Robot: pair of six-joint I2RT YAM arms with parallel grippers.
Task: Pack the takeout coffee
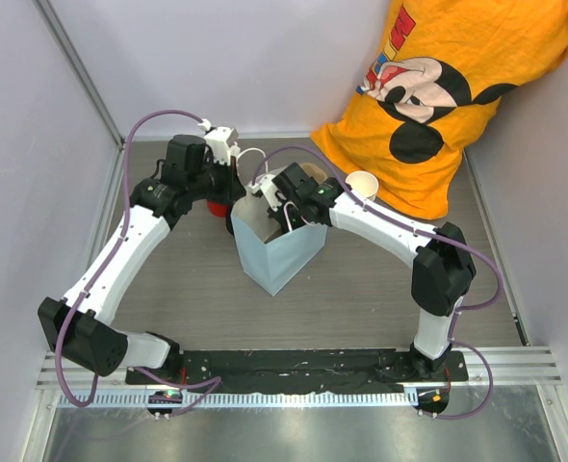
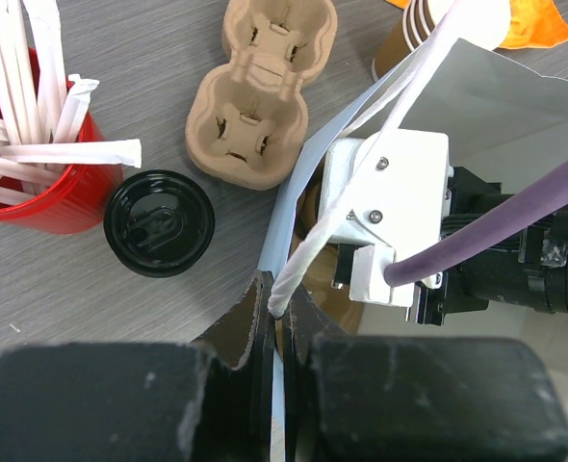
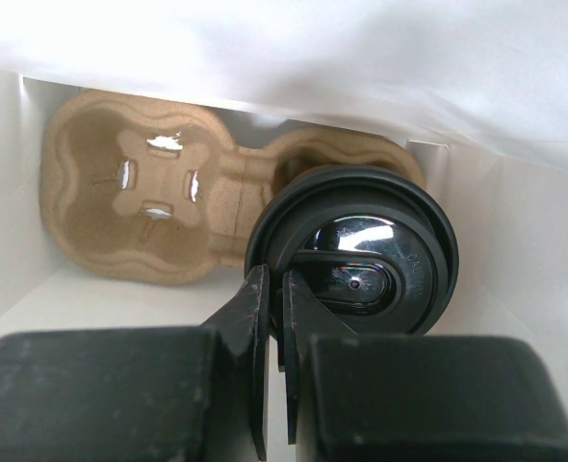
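The takeout coffee point(image 3: 361, 255) shows from above in the right wrist view as a glossy black lid. It sits in the right-hand socket of a brown pulp carrier point(image 3: 140, 192) at the bottom of the white paper bag point(image 1: 270, 255). My right gripper point(image 3: 276, 289) reaches down into the bag point(image 3: 515, 221) and is shut on the left rim of the lid. From above, the right gripper point(image 1: 289, 219) is partly hidden inside the bag's mouth. My left gripper point(image 2: 281, 308) is shut on the bag's upper edge, at the end of its white rope handle point(image 2: 361, 164).
Left of the bag on the table stand a red cup of white sticks point(image 2: 34, 164), a loose black lid point(image 2: 159, 222) and a second pulp carrier point(image 2: 260, 91). Stacked kraft cups point(image 2: 409, 38) stand behind the bag. An orange shirt point(image 1: 457, 96) covers the far right corner.
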